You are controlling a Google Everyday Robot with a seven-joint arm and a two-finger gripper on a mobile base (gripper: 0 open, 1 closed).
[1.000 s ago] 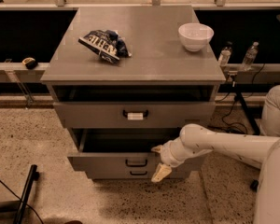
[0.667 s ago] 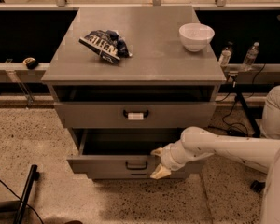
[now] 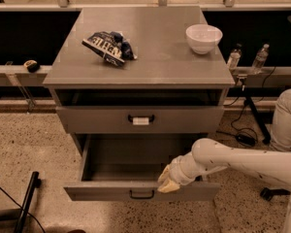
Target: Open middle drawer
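- middle drawer (image 3: 106, 191): stands far out from the front of the table (image 3: 155, 67). its grey floor is open to view and looks bare. its front panel is the part lying furthest forward of the table.
- small black loop handle (image 3: 141, 194): at the middle of that front panel, with no tag on it and nothing gripping it.
- pincer (image 3: 168, 182): low at the table's front, on the top edge of the middle drawer's front panel and just right of the handle. whether it is apart, together or clamped on the panel edge: cannot tell.
- arm (image 3: 242, 161): reaches in from the table's right side, low and roughly level.
- top drawer (image 3: 87, 119): the one with the white tag (image 3: 140, 121) on its handle. it sits close under the table's top, with a dark gap above it. not the target.
- third drawer: not seen, since the open drawer covers that part of the table's front.
- on the table's top: a crumpled snack bag (image 3: 108, 46) toward the left and a white bowl (image 3: 203, 37) toward the right rear. both are well apart from the work.
- step in hand (judgement): the tail end of the pull, with the drawer near or at full travel.
- next move (judgement): little or no further pull. let go cleanly and draw the pincer up and away from the table's front without nudging the panel back in.
- risk (judgement): pulling on past the stop could drag the table itself.
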